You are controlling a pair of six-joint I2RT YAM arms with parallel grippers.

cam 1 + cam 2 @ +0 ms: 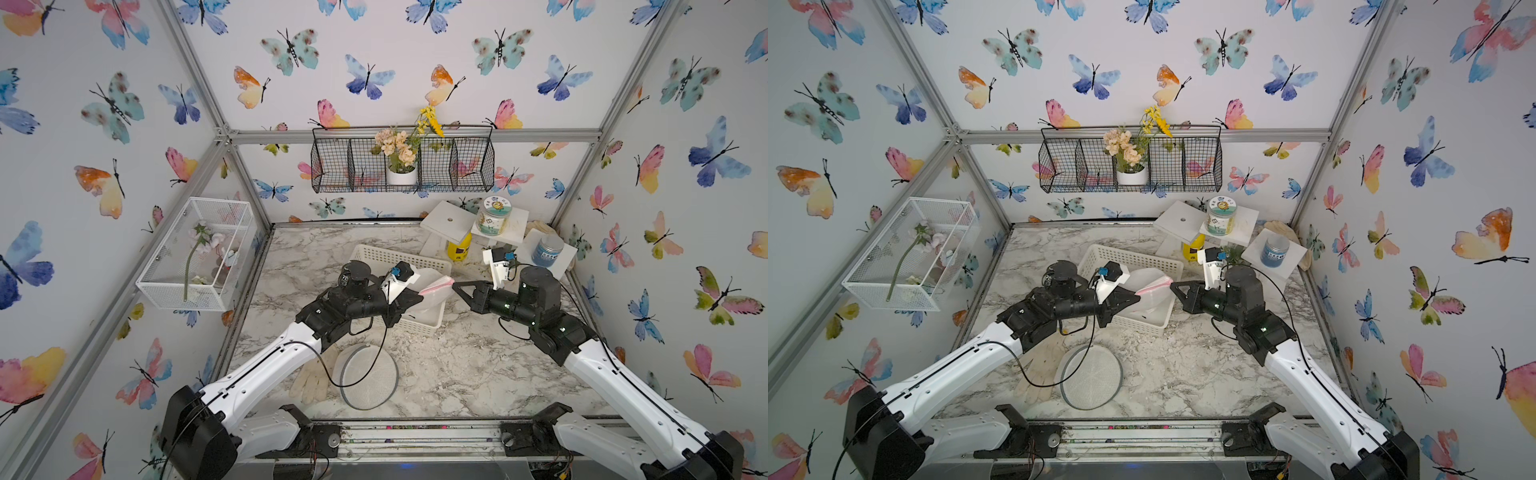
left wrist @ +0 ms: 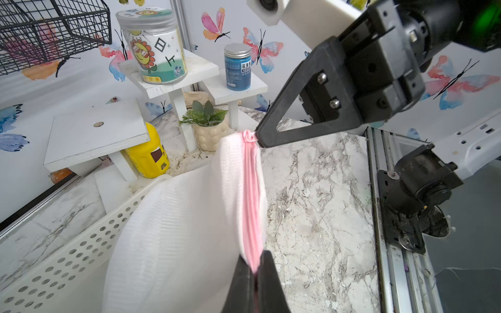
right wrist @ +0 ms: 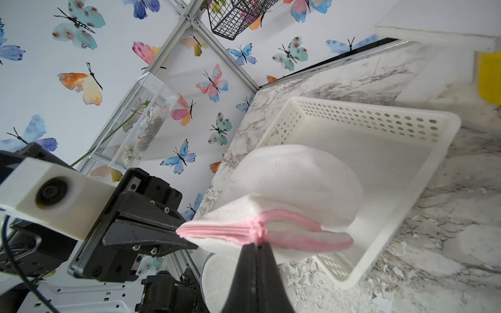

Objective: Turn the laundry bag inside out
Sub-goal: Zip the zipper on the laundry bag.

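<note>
Bare marble tabletop [image 1: 457, 365] front-right: free to pass. Mid-table blocked by basket [image 1: 374, 252] w/ laundry bag [image 1: 434, 297] held above it. Mesh disc [image 1: 370, 374] & glove [image 1: 309, 382] lie front-left; shelves [image 1: 446, 218] + jars [image 1: 492, 216] crowd back-right corner.

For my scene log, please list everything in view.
laundry bag: 1, white with pink trim, above basket
basket: 1, white, mid table
mesh disc: 1, white, table front
glove: 1, cream, beside disc
stands: 3, white, back right
sunflower jar: 1, green, on stand
blue jar: 1, blue, on stand
bottle: 1, yellow, under stand
plant: 1, green, by stands
wire basket: 1, black, back wall
mesh box: 1, white, left wall
left hand, right hand: 2, black, shut on bag
</note>
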